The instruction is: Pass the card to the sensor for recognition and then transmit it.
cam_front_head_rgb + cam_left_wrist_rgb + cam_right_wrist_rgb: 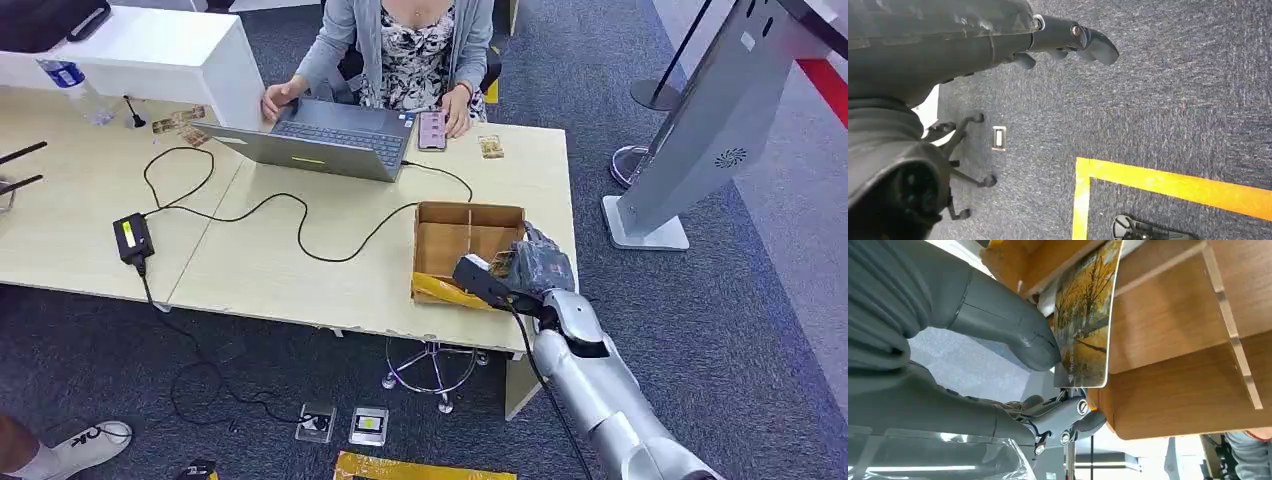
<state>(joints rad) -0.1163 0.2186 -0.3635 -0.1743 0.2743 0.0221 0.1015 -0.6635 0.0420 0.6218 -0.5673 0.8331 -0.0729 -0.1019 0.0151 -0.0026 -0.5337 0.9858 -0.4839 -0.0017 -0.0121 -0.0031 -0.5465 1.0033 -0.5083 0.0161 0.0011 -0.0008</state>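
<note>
Right hand (535,268) hovers at the near right corner of the cardboard box (468,252), pinching the card (1087,315) between its thick thumb and darker fingers; the card, printed with yellow autumn trees, stands on edge with its long axis running across the thumb, over the box's near compartment. Left hand (1068,42) hangs over the carpet, fingers extended, holding nothing. Beyond the box, the worktop (330,270) carries a laptop (320,140) with a person behind it.
</note>
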